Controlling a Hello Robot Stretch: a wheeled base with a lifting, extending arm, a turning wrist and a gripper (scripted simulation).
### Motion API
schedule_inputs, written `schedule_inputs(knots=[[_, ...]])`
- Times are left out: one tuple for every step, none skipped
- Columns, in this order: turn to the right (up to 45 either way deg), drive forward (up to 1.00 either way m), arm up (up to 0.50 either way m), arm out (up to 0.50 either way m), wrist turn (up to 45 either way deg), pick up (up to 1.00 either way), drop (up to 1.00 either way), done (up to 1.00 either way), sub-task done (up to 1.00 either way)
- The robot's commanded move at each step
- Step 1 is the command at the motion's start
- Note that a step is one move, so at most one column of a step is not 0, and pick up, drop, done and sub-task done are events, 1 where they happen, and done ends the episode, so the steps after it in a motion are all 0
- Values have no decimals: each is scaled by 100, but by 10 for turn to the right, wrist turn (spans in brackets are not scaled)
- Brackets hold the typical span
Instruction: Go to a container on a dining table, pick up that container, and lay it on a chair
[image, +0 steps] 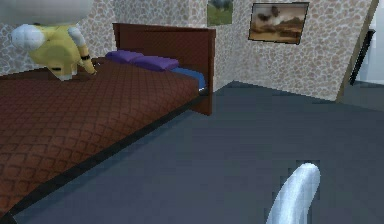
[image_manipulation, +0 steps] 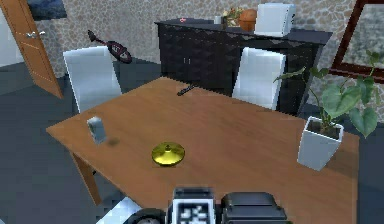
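Note:
On the wooden dining table (image_manipulation: 230, 125), near its left end, stands a small grey-blue container (image_manipulation: 96, 130). Two white chairs stand on the table's far side, one at the left (image_manipulation: 92, 75) and one at the right (image_manipulation: 260, 76). At the bottom edge of the arm side view the arm's end shows with a white marked square (image_manipulation: 192, 212). Right of it is the gripper's dark body (image_manipulation: 150, 216), low at the table's near edge. Its far end cannot be made out, so I cannot tell whether it holds anything.
Also on the table are a yellow-green disc (image_manipulation: 168, 154), a potted plant in a white pot (image_manipulation: 322, 142) and a small dark object (image_manipulation: 185, 91). A dark sideboard (image_manipulation: 235, 55) lines the far wall, with a door (image_manipulation: 40, 50) at the left. Ahead are a brown-quilted bed (image: 90, 110) and dark floor (image: 250, 140).

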Motion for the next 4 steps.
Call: schedule_inputs(knots=[[0, 0, 0, 36, 0, 0, 0, 0, 0], [0, 0, 0, 0, 450, 0, 0, 0, 0], [0, 0, 0, 0, 450, 0, 0, 0, 0], [0, 0, 0, 0, 450, 0, 0, 0, 0]])
